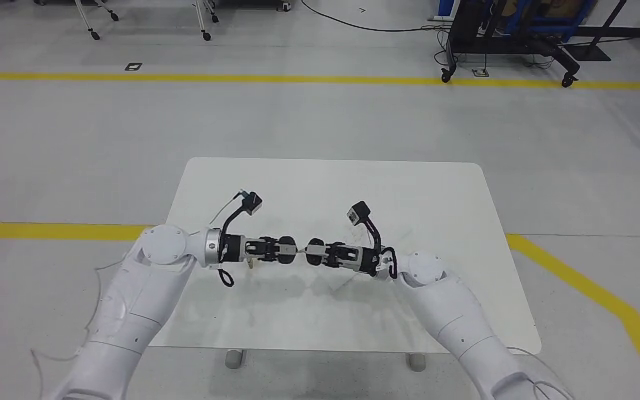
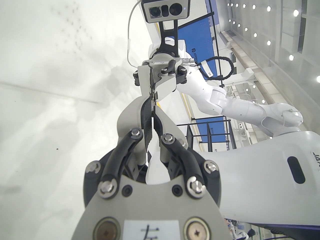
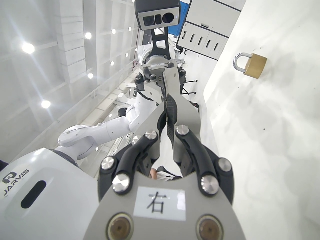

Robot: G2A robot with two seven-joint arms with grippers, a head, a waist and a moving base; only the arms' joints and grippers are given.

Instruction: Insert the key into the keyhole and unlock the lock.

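Grey floor crossed by yellow tape lines surrounds a white worktop, with dark wheeled frames standing at the far side of the room.

Both arms are raised above the middle of the worktop and bent inward at the elbow. Their forearms are roughly level and point at each other along one line. The left claw and the right claw meet tip to tip over the centre.

From the left wrist, the left claw is pinched narrow, its ribbed black pads pressed together with no gap at the tips. Just beyond it the right claw faces it head-on, also drawn closed, with its wrist camera standing above. A thin metal piece sits right where the two sets of tips come together. It is too small to tell whether it is the key, or which claw grips it.

From the right wrist the same meeting shows, with the right claw's pads closed flat against each other.

A brass padlock lies flat on the worktop, off to one side of the claws and apart from both. Both legs of its silver shackle meet the body.
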